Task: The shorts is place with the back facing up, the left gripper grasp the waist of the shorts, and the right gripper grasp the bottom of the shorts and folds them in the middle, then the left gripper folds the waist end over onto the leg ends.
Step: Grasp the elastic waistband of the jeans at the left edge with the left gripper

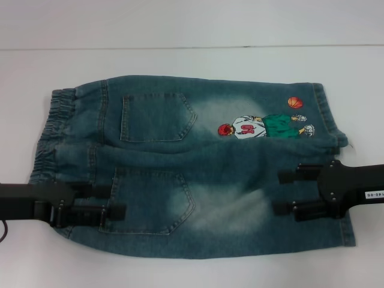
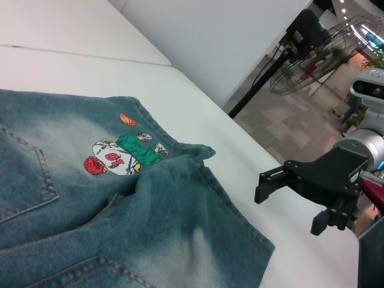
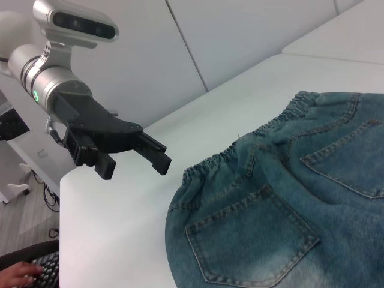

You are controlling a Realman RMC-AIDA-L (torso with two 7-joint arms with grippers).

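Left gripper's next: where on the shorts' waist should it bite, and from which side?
Likely the near corner of the puckered waist band, approached from the robot's left along the table. The left gripper, open, already points that way; the band's thick gathered edge should give firm purchase.

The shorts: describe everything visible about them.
The shorts are blue-green washed denim with faded pale patches, lying spread flat, back up, on the white table. Two back pockets sit near the gathered elastic waist on the robot's left; the stitched leg hems lie on its right, one bearing an embroidered basketball player and orange ball. The open left end effector hangs over the waist end, the open right end effector over the hems; neither grips.
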